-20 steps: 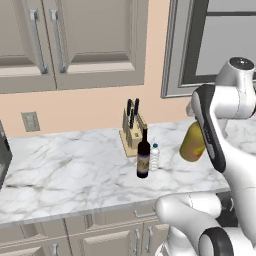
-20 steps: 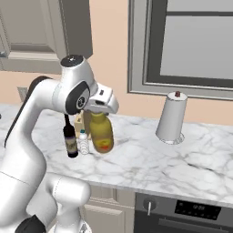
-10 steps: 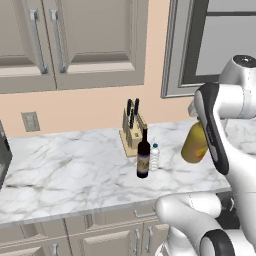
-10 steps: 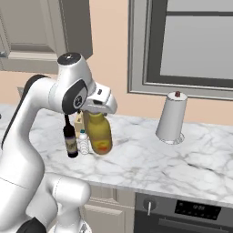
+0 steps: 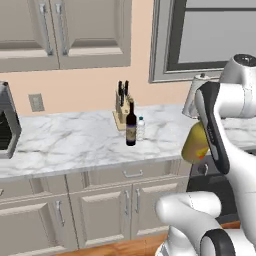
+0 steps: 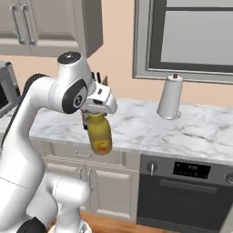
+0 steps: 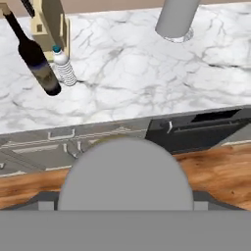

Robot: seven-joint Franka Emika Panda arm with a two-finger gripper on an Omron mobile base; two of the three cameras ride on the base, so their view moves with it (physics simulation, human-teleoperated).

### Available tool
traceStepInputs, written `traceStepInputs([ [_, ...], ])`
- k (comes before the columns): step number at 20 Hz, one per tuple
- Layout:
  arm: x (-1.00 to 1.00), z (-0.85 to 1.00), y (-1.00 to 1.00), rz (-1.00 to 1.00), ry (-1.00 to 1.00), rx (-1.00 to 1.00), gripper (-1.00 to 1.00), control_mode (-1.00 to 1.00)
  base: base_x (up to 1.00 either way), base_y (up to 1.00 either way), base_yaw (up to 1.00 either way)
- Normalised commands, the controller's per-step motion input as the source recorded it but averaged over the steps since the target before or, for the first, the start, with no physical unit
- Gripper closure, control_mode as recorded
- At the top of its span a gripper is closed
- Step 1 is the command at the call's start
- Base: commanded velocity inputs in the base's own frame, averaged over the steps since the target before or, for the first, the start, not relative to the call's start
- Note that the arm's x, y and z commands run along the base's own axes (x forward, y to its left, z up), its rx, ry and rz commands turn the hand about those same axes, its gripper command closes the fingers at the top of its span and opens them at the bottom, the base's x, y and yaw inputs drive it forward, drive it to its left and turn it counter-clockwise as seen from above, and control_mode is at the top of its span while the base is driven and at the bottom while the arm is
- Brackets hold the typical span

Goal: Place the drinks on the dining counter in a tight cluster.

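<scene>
Amber bottle [image 6: 99,134] now carried off counter edge, gripper [image 6: 96,111] apparently clamping it; hand view adds wine bottle [image 7: 35,58].

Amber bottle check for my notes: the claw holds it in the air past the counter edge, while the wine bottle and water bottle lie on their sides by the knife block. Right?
Not quite. The wine bottle and water bottle stand upright beside the knife block, as the left base view shows. The claw does hold the amber bottle in the air past the counter edge.

Home kitchen.
Marble counter [image 5: 75,142] under grey wall cabinets [image 5: 60,30], built-in oven [image 6: 186,191], knife block [image 5: 121,107], paper towel roll [image 6: 170,98].
</scene>
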Motion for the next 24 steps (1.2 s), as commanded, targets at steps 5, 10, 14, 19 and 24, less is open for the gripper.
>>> traceStepInputs([
  [5, 0.00, 0.00, 0.00, 0.00, 0.00, 0.00, 1.00, 1.00, 0.07, 0.03, 0.93],
  [10, 0.00, 0.00, 0.00, 0.00, 0.00, 0.00, 1.00, 1.00, 0.04, 0.00, 0.96],
  [14, 0.00, 0.00, 0.00, 0.00, 0.00, 0.00, 1.00, 1.00, 0.02, 0.01, 0.92],
  [19, 0.00, 0.00, 0.00, 0.00, 0.00, 0.00, 1.00, 1.00, 0.06, 0.10, 0.91],
  [24, 0.00, 0.00, 0.00, 0.00, 0.00, 0.00, 1.00, 1.00, 0.00, 0.16, 0.90],
])
